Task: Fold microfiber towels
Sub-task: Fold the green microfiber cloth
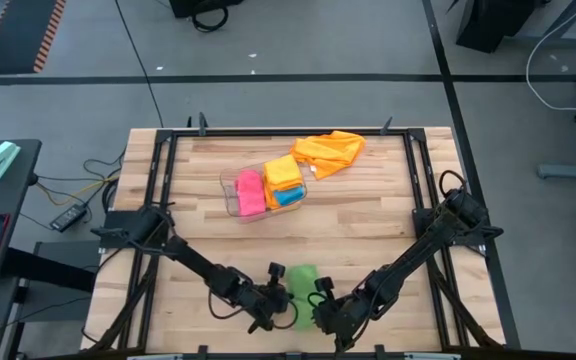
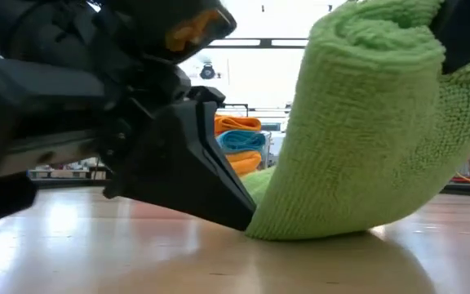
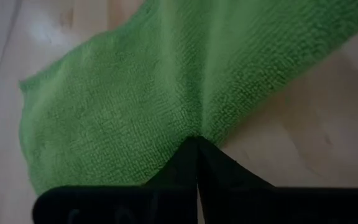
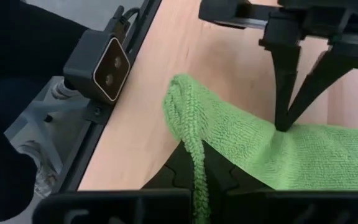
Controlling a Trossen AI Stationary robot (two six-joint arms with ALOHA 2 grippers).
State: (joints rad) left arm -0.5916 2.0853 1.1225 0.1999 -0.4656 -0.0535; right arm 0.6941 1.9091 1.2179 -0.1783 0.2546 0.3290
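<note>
Green towel [image 1: 303,285]: lies at the near edge of the table [image 1: 368,220], between the two arms; partly lifted into a soft hump, its lower fold resting on the wood.
Look: bright lime, looped fuzzy pile, stitched hem showing along one raised edge.
Left tool [image 3: 197,146]: fingers pressed together, pinching a spot of the green towel down near the table.
Right tool [image 4: 199,163]: fingers together on the towel's hemmed edge, holding it up off the table.
Handling: I'd judge it light, limp and grippy; it will sag wherever it isn't held, so corners or the hem are the places to take hold.
Other towels: pink, orange and blue ones sit folded in the clear bin [image 1: 230,188]; another orange towel [image 1: 330,152] lies crumpled just beside it.
</note>
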